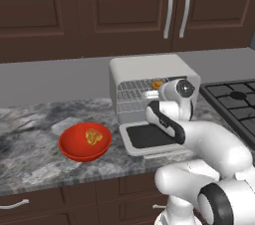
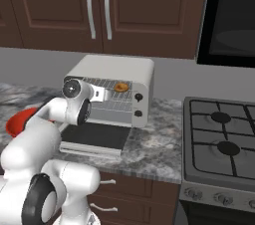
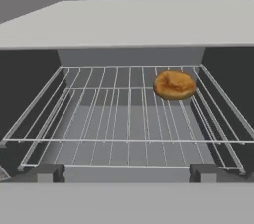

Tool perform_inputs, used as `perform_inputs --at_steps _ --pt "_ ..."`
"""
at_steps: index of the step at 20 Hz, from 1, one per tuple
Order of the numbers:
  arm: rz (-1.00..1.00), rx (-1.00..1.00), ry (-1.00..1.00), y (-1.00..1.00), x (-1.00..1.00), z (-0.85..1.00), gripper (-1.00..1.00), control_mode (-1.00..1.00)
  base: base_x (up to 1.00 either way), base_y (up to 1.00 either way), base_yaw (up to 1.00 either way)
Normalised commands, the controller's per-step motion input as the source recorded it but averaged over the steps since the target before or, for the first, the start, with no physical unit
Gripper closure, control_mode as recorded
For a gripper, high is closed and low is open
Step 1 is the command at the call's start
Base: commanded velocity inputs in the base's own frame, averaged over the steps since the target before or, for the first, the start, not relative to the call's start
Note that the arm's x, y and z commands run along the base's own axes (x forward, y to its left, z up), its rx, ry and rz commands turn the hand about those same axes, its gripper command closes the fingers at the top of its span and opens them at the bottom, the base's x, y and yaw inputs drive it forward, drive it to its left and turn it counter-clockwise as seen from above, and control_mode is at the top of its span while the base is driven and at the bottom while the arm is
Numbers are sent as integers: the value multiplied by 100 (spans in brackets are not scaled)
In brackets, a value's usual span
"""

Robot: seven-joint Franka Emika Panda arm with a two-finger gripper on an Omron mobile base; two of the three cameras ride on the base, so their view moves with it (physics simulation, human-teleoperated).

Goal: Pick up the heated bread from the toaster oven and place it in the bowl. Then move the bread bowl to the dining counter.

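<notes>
On the wire rack (image 3: 124, 114) inside the toaster oven (image 1: 149, 72), the heated bread (image 3: 174, 85) is lying near the back right; the oven door (image 1: 149, 137) is hanging open and flat; the gripper (image 3: 128, 171) is facing the rack with its fingers spread wide, holding nothing; the bowl (image 1: 74, 149) is sitting on the counter (image 1: 35, 134) to the left, with a lumpy pastry (image 1: 92, 136) inside.

Glossy white rounded arm (image 1: 209, 144) with dark joints.
</notes>
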Motion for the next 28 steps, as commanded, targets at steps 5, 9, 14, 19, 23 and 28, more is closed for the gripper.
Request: perform_inputs --at_steps 5,9,14,19,23,28 --pt "0 0 0 0 41 -24 -100 -100 0 0 0" --pt "0 0 0 0 52 -31 -100 -100 0 0 0" --pt "0 0 0 0 44 -29 -100 -100 0 0 0" --pt "0 0 1 0 38 -21 -100 -100 0 0 0" --pt "0 0 13 0 28 -4 -100 -100 0 0 0" --pt "0 0 19 0 22 -1 -100 -100 0 0 0"
